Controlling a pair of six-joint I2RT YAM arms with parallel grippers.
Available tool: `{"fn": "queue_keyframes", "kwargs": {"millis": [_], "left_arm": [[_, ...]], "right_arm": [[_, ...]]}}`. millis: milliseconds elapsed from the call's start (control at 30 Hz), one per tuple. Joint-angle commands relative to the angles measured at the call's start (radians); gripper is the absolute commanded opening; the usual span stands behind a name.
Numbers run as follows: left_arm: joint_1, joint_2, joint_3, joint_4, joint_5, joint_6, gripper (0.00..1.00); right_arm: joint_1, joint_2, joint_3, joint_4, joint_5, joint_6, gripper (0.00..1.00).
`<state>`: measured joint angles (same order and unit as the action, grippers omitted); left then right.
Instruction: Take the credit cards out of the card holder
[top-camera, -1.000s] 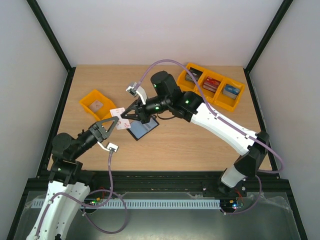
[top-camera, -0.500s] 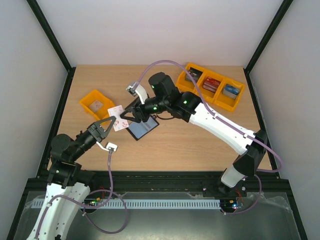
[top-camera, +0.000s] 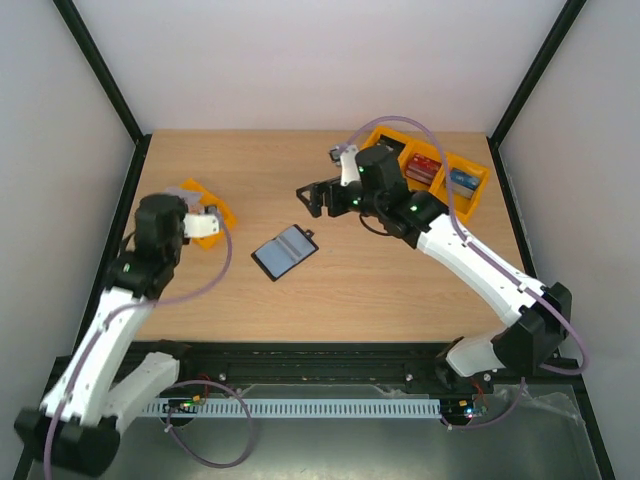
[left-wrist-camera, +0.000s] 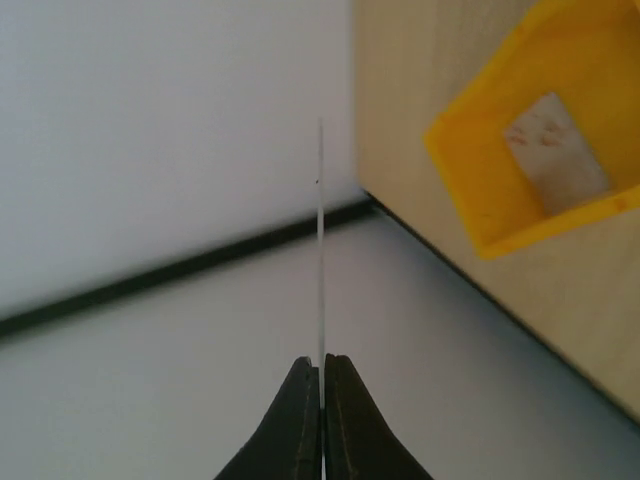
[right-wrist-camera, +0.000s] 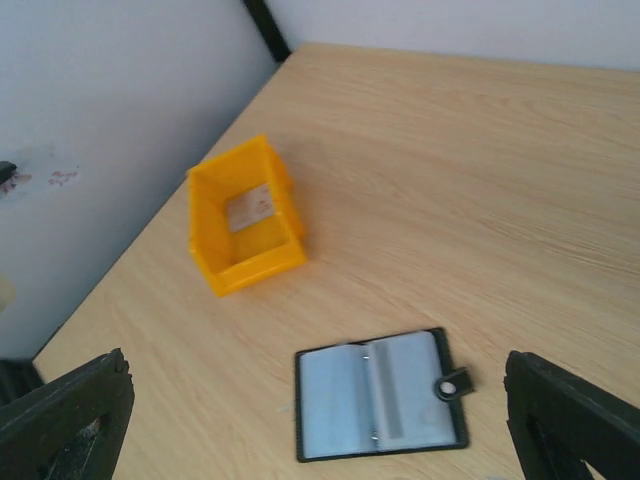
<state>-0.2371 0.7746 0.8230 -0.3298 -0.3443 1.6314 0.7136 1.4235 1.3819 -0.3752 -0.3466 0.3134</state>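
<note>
- Top view: the card holder (top-camera: 285, 252) lies open and flat on the table (top-camera: 380, 290), a little left of the frame's centre, with its grey-blue inside facing up. Its long axis runs diagonally from lower left to upper right, and its snap tab points to the upper right.
- My right gripper (top-camera: 313, 198) hangs to the upper right of the card holder and apart from it. Its jaws are spread with nothing between them.
- A three-compartment yellow tray (top-camera: 470, 205) sits behind my right arm at the upper right and holds stacks of cards.
- My left arm reaches to the small yellow tray (top-camera: 225, 212) at the left side of the table, and its end overlaps the tray in the frame.
- Left wrist view: my left gripper (left-wrist-camera: 322, 368) is clenched on a credit card (left-wrist-camera: 320, 250). I see the card edge-on as a thin pale line rising straight up from my fingertips towards the top of the frame, against the white wall.
- The small yellow tray is at the upper right. A second credit card (left-wrist-camera: 552, 150) lies flat inside it, red-blotched, with its long axis tilted from upper left to lower right.
- Right wrist view: my fingers (right-wrist-camera: 70, 415) stand in the two lower corners, wide apart and released.
- The card holder lies open on the table at bottom centre. Its long axis runs nearly left to right and its snap tab points right.
- The small yellow tray sits well apart at the upper left, with a pale card in it.
</note>
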Motion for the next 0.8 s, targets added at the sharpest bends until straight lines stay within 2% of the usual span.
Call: {"fn": "queue_keyframes", "kwargs": {"millis": [0, 133, 267, 467, 533, 767], "left_arm": [[-0.001, 0.251, 0.124, -0.249, -0.288, -0.553, 0.02], [-0.001, 0.446, 0.219, -0.277, -0.26, -0.724, 0.02], [0.061, 0.687, 0.449, -0.407, -0.157, -0.886, 0.02], [0.134, 0.904, 0.615, -0.467, -0.116, -0.995, 0.02], [0.152, 0.971, 0.649, -0.483, -0.113, -1.034, 0.02], [0.156, 1.045, 0.623, -0.41, -0.099, -1.133, 0.02]], "right_arm": [[-0.051, -0.062, -0.069, 0.089, 0.068, 0.022, 0.99], [-0.08, -0.07, -0.092, 0.075, 0.078, -0.026, 0.99], [-0.094, -0.073, -0.105, 0.074, 0.079, -0.056, 0.99], [-0.101, -0.088, -0.131, 0.088, 0.085, -0.082, 0.99], [-0.104, -0.09, -0.135, 0.091, 0.086, -0.085, 0.99], [-0.109, -0.081, -0.136, 0.091, 0.085, -0.098, 0.99]]}}
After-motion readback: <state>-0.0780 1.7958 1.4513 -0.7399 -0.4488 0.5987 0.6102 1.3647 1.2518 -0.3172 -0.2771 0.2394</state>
